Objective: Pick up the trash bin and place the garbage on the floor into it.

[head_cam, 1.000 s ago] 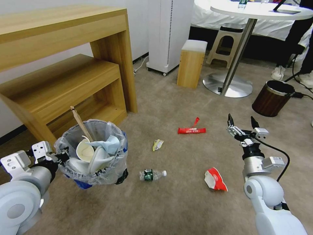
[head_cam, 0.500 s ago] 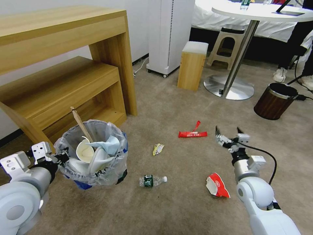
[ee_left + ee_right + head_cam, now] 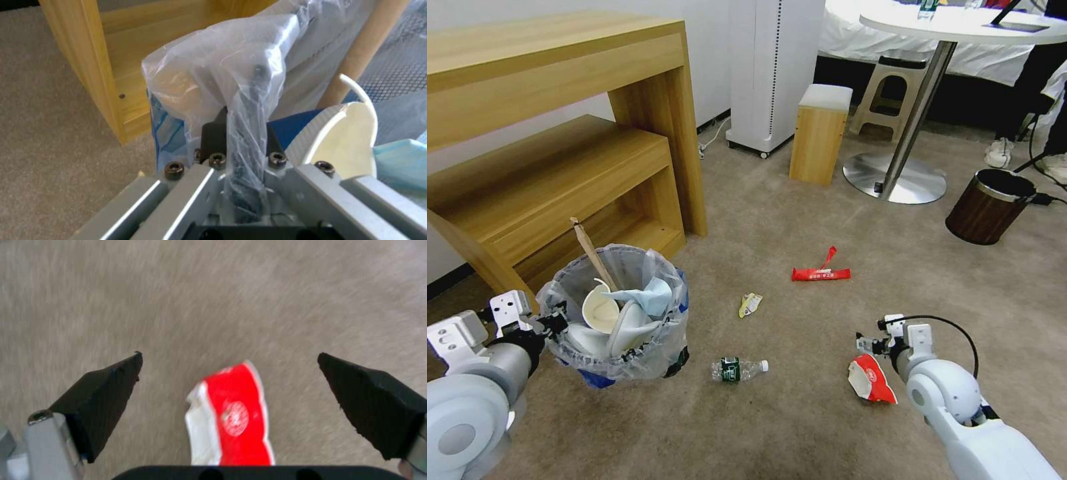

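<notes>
- My left gripper [image 3: 550, 322] is clamped on the rim of the trash bin [image 3: 620, 319], bin held up beside the wooden desk [image 3: 560, 133]; cup, mask and stick sit inside.
- My right gripper [image 3: 229, 406] is spread wide, low over the red wrapper [image 3: 870, 379] on the carpet [image 3: 800, 433].
- Wrapper sits between the fingertips [image 3: 111, 380] in the wrist view, not touching either.
- I'd drop straight down, pads brushing the pile, close on the raised crumpled edge.
- Thin foil may slip flat; pinch slowly.
- Long red wrapper [image 3: 820, 272], yellow scrap [image 3: 750, 304] and bottle [image 3: 739, 368] lie apart, still to collect.
</notes>
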Controlling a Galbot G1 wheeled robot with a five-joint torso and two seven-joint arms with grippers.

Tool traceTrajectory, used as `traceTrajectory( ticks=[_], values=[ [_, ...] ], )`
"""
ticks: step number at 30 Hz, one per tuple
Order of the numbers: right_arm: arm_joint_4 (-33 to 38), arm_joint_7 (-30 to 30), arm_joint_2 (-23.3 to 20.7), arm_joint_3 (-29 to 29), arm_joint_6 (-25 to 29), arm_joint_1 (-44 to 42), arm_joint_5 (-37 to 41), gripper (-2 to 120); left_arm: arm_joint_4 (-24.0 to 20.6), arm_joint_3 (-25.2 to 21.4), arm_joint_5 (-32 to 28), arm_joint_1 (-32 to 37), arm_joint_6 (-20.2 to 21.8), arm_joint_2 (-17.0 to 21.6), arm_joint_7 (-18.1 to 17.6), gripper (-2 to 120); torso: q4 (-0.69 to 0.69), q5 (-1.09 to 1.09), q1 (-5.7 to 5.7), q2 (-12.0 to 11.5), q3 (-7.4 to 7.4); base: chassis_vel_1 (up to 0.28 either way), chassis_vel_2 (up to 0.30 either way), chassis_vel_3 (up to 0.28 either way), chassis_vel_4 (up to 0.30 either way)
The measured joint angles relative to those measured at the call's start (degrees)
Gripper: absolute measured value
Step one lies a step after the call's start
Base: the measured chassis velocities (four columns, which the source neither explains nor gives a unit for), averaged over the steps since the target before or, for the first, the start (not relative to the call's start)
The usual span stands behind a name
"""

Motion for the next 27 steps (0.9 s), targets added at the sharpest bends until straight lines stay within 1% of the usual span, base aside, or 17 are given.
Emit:
traceTrajectory(
  ticks=[2, 3, 4, 10, 12, 14, 16, 17, 27],
  values=[
    [-0.62, -0.37, -0.06, -0.54, -0.19, 0.29, -0.09, 100, 0.00, 0.07, 0.06, -0.03, -0.01, -0.04, 0.01, 1, 0.00, 0.00, 0.00, 0.00, 0.00, 0.000, 0.000, 0.000, 0.000],
    [-2.52, -1.25, 0.06, -1.72, -0.86, 1.37, -0.15, 100, -0.03, 0.16, 0.19, -0.04, -0.01, -0.14, 0.01, 1, 0.00, 0.00, 0.00, 0.00, 0.00, 0.000, 0.000, 0.000, 0.000],
    [-2.52, -1.25, 0.06, -1.72, -0.86, 1.37, -0.15, 100, -0.03, 0.16, 0.19, -0.04, -0.01, -0.14, 0.01, 1, 0.00, 0.00, 0.00, 0.00, 0.00, 0.000, 0.000, 0.000, 0.000],
    [-8.28, -3.45, 1.56, -2.75, -1.07, 4.60, -0.36, 100, -0.43, -0.33, 0.18, 0.25, -0.03, -0.14, 0.12, 1, 0.01, -0.01, 0.00, 0.00, 0.00, 0.000, 0.000, 0.000, 0.000],
    [-8.89, -3.74, 1.68, -2.92, -1.07, 4.79, -0.58, 100, -0.43, -0.35, 0.16, 0.25, -0.03, -0.13, 0.13, 1, 0.01, -0.01, 0.00, 0.00, 0.00, 0.000, 0.000, 0.000, 0.000],
    [-11.49, -5.66, 1.94, -3.77, -0.99, 5.42, -2.61, 100, -0.42, -0.29, 0.16, 0.02, -0.04, -0.12, 0.15, 1, 0.00, 0.00, 0.00, 0.00, 0.00, 0.000, 0.000, 0.000, 0.000],
    [-12.04, -6.07, 1.97, -3.95, -0.88, 5.57, -3.09, 100, -0.39, -0.21, 0.17, -0.06, -0.04, -0.14, 0.15, 1, 0.00, 0.00, 0.00, 0.00, 0.00, 0.000, 0.000, 0.000, 0.000],
    [-13.65, -6.82, 2.08, -4.39, -0.41, 6.07, -4.13, 100, -0.34, 0.05, 0.24, -0.22, -0.05, -0.20, 0.16, 1, 0.00, -0.01, 0.00, 0.00, 0.00, 0.000, 0.000, 0.000, 0.000],
    [-17.69, -7.69, 2.51, -4.92, 0.34, 6.98, -5.87, 100, -0.29, 0.46, 0.62, -0.41, -0.08, -0.28, 0.18, 1, 0.00, -0.01, 0.00, 0.00, 0.00, 0.000, 0.000, 0.000, 0.000]
  ],
)
